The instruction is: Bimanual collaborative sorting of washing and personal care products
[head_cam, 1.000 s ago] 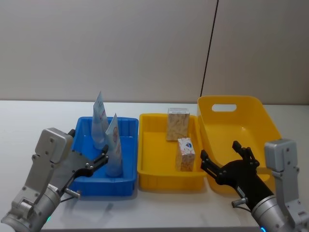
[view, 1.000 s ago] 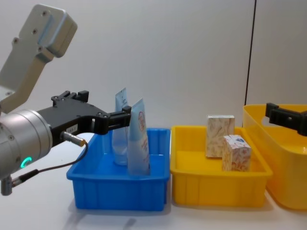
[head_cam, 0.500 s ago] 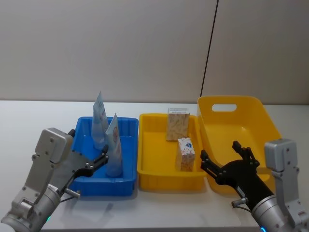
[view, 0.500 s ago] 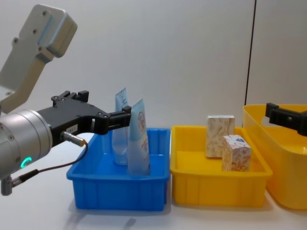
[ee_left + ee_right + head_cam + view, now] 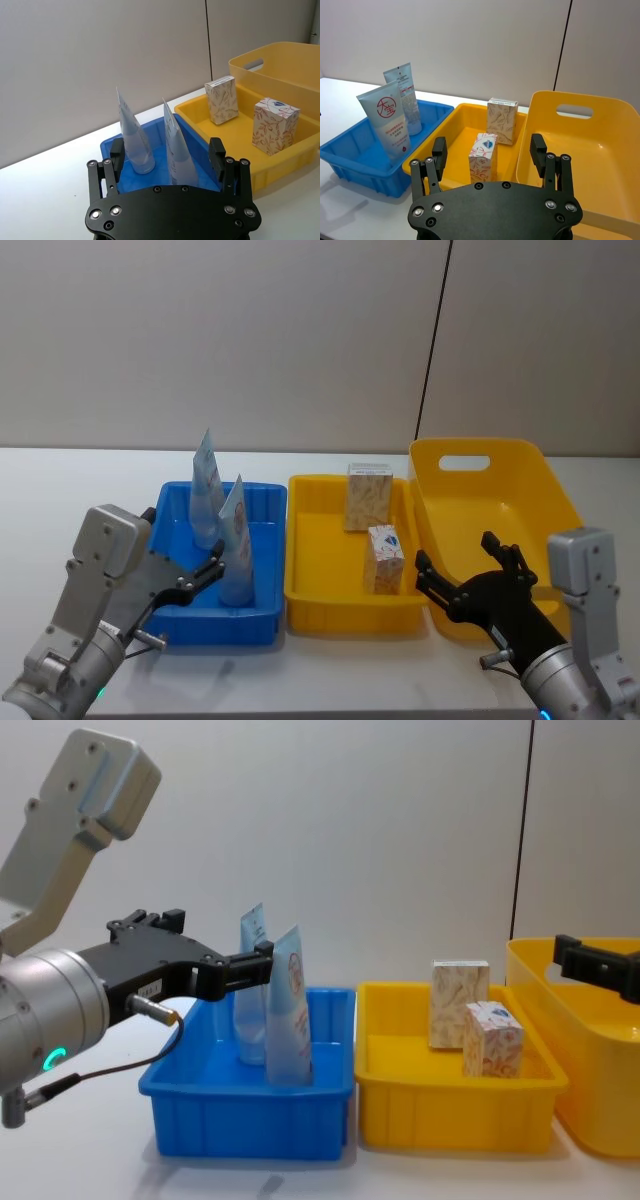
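The bigger tube (image 5: 235, 545) stood near the blue bin's (image 5: 250, 1125) front edge, with the smaller tube (image 5: 207, 490) behind it. The front box (image 5: 384, 558) and the back box (image 5: 368, 497) stood in the yellow tray (image 5: 330, 612). The left gripper (image 5: 167, 154), by the blue bin's front left corner, was wide open and held nothing. The right gripper (image 5: 488, 147), by the big yellow bin's (image 5: 500, 502) front edge, was the same.

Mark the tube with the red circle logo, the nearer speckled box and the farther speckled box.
tube with the red circle logo (image 5: 389, 125), right wrist view, middle of its printed front.
nearer speckled box (image 5: 481, 159), right wrist view, its front face.
farther speckled box (image 5: 501, 122), right wrist view, its front face.
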Controlling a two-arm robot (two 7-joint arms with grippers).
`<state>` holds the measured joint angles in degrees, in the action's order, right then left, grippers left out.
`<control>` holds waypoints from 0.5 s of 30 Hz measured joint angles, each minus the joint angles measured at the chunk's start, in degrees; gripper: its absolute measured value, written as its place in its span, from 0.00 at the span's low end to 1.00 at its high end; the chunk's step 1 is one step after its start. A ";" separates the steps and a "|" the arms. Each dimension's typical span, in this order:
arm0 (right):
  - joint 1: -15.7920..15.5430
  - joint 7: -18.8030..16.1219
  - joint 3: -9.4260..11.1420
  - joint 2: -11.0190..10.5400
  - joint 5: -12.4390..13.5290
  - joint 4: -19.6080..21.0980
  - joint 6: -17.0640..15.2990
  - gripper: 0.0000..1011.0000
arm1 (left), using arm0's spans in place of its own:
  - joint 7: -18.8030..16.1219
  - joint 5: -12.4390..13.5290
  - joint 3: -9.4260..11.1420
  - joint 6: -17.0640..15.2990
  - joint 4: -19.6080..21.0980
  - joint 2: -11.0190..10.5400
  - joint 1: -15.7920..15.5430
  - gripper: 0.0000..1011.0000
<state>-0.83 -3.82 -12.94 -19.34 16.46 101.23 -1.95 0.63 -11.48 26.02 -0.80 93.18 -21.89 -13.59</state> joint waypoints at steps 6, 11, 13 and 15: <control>0.00 0.00 0.00 0.00 0.00 0.00 0.00 0.99 | 0.00 0.00 0.00 0.00 0.00 0.00 0.00 0.99; -0.01 0.00 0.00 0.00 0.00 0.00 0.00 0.99 | 0.09 -0.06 -0.03 0.00 -0.06 0.04 -0.01 0.99; -0.01 0.00 0.00 0.00 0.00 0.00 0.00 0.99 | 0.31 -0.18 -0.08 0.00 -0.13 0.07 -0.06 0.99; -0.01 0.00 0.00 0.00 0.00 0.00 0.00 0.99 | 0.83 -0.60 -0.22 0.00 -0.36 0.17 -0.23 0.99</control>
<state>-0.84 -3.83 -12.94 -19.33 16.46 101.23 -1.95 1.46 -12.08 25.80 -0.80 92.82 -21.72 -13.82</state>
